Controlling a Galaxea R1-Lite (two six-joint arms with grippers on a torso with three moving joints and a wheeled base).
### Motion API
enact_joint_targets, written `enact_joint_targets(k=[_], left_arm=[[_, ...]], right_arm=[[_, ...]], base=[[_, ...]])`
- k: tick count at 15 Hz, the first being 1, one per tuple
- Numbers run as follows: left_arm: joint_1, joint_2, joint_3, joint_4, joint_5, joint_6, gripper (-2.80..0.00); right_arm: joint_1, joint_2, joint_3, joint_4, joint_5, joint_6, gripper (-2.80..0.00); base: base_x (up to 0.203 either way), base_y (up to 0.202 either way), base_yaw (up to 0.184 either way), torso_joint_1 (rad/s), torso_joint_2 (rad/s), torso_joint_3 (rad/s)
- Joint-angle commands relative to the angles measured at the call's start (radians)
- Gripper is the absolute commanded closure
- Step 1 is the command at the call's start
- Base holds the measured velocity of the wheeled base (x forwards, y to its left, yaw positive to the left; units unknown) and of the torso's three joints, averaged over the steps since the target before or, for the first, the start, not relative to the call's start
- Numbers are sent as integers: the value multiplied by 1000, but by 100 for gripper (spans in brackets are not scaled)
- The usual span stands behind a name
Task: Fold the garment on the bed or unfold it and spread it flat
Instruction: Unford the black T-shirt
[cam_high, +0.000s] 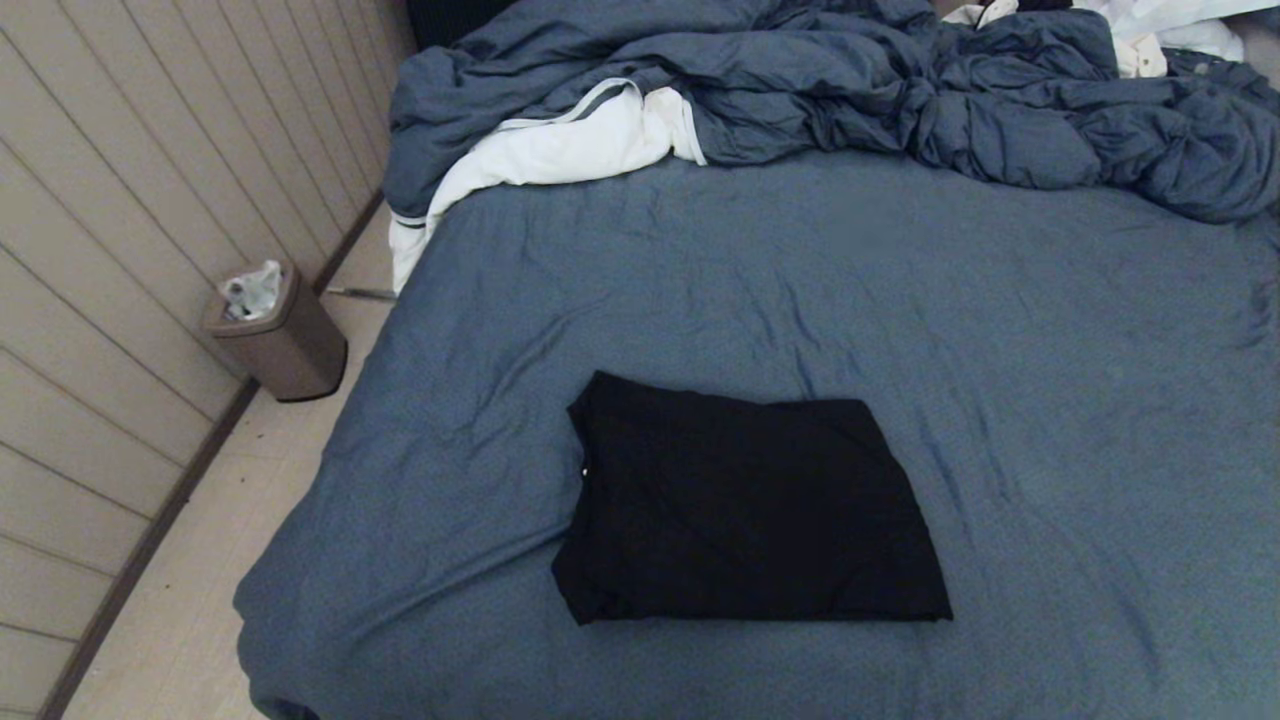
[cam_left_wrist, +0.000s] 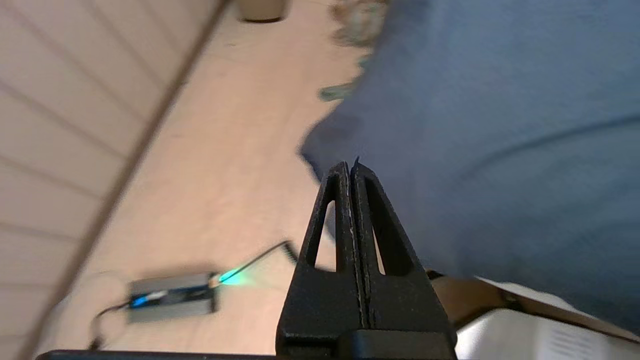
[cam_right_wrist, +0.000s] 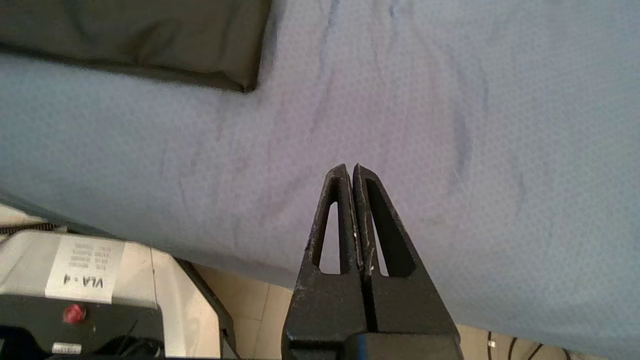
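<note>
The garment (cam_high: 745, 505), a black T-shirt, lies folded into a neat rectangle on the near middle of the bed (cam_high: 1050, 330), its print hidden. A corner of the garment (cam_right_wrist: 135, 40) also shows in the right wrist view. Neither arm appears in the head view. My left gripper (cam_left_wrist: 350, 165) is shut and empty, held off the bed's near left corner above the floor. My right gripper (cam_right_wrist: 350, 167) is shut and empty too, over the bed's near edge, well apart from the garment.
A rumpled blue-grey duvet (cam_high: 850, 90) and a white cloth with grey trim (cam_high: 560, 150) are heaped at the far end. A brown bin (cam_high: 280, 335) stands on the floor by the wall. A grey box with a lit cable (cam_left_wrist: 172, 295) lies on the floor.
</note>
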Motion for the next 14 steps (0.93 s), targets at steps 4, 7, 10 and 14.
enact_joint_targets(k=[4,7,10,14], left_arm=[[1,-79,25,59,-183,3,0],[1,-76,28,56,-170,-13,0],[1,-77,39,26,-167,-14,0],[1,-76,124,-217,-177,20,0]], right_arm=[[72,-115,-6,55,-16,-70,0],[70,-259,-4,49,-17,-31,0],[70,-264,0,45,-25,11,0],[70,-264,0,89,-25,30,0]], base=[[0,0,0,0,0,0],[0,0,0,0,0,0],[0,0,0,0,0,0],[0,0,0,0,0,0]])
